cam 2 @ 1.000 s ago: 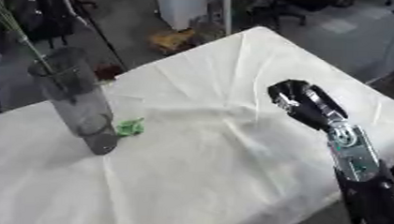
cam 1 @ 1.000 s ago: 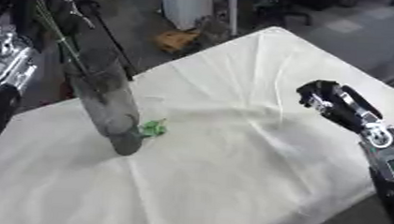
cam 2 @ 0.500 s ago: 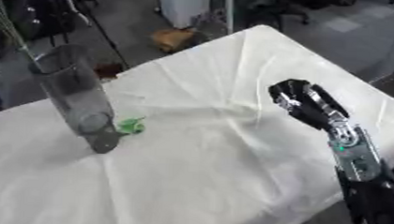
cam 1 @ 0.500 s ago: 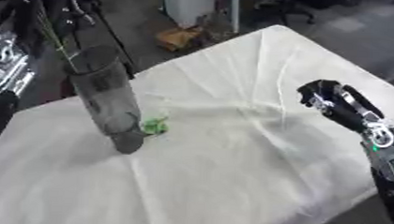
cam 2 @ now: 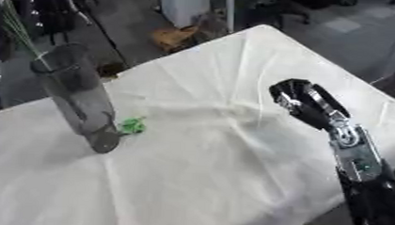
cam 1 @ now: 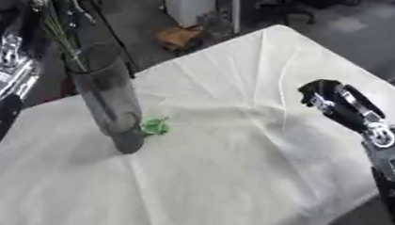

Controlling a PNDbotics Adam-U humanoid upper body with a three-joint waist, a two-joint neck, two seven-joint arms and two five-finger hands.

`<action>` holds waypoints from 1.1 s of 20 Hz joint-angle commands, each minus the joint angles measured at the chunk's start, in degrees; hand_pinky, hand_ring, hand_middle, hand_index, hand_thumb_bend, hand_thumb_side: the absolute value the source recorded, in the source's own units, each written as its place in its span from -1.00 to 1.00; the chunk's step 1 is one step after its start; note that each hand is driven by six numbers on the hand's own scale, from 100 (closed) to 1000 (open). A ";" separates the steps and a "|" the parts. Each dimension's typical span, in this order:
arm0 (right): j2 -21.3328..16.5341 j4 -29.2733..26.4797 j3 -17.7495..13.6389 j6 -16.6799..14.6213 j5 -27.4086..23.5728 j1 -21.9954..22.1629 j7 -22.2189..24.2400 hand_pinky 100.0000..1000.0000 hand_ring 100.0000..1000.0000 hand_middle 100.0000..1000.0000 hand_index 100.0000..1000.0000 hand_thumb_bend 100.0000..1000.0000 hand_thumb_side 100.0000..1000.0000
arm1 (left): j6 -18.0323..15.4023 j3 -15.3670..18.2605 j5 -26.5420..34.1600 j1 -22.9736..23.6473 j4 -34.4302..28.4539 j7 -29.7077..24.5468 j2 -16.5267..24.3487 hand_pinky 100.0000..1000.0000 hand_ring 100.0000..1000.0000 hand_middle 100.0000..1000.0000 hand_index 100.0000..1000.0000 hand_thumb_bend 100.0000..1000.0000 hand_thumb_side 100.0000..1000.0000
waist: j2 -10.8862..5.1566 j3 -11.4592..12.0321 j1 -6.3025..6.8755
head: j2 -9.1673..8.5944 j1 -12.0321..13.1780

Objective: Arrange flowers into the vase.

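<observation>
In the left eye view, we see our tall smoky glass vase at left of centre on the white tablecloth, thin green stems rising from it, a small green leaf touching its base. In the right eye view, our right hand hovers at right, fingers curled, empty. Our left arm shows at the left edge in the left eye view; its fingers we cannot tell.

Smoky grey see-through vase, darker at its base, left of centre. Thin pale green stems rise from it toward the upper left. A bright green leaf beside its foot. Cream-white cloth all over, plain, no pattern. Right hand, at the right, glossy black with silver glints. Silver and black arm at the left edge.
</observation>
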 commanded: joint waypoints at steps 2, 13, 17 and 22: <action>-1.08 -1.03 -0.37 -0.27 -0.36 -1.22 0.00 0.18 0.18 -0.06 0.38 -0.47 0.50 | -0.09 0.47 -0.88 -0.81 -0.45 0.25 1.30 -1.00 -1.00 -1.00 -0.81 0.55 0.78 | -0.69 0.22 -0.98 | -0.57 0.25; -1.02 -1.17 -0.45 -0.30 -0.45 -0.96 0.17 0.18 0.18 -0.06 0.38 -0.48 0.50 | -0.41 0.97 -8.28 -0.57 -1.26 0.02 2.12 -1.00 -0.88 -1.00 -0.76 0.56 0.78 | -1.00 0.48 -0.89 | -0.60 0.10; -1.02 -1.21 -0.50 -0.29 -0.53 -0.91 0.21 0.18 0.18 -0.06 0.38 -0.48 0.51 | -0.62 1.37 -10.44 -0.53 -1.67 0.88 2.16 -1.00 -0.83 -1.00 -0.75 0.56 0.77 | -1.05 0.50 -0.90 | -0.61 0.02; -0.99 -1.23 -0.52 -0.30 -0.60 -0.90 0.26 0.18 0.18 -0.06 0.38 -0.49 0.51 | -0.65 1.39 -11.47 -0.32 -1.76 1.33 2.07 -0.97 -0.69 -1.00 -0.71 0.56 0.78 | -1.00 0.56 -0.90 | -0.69 -0.06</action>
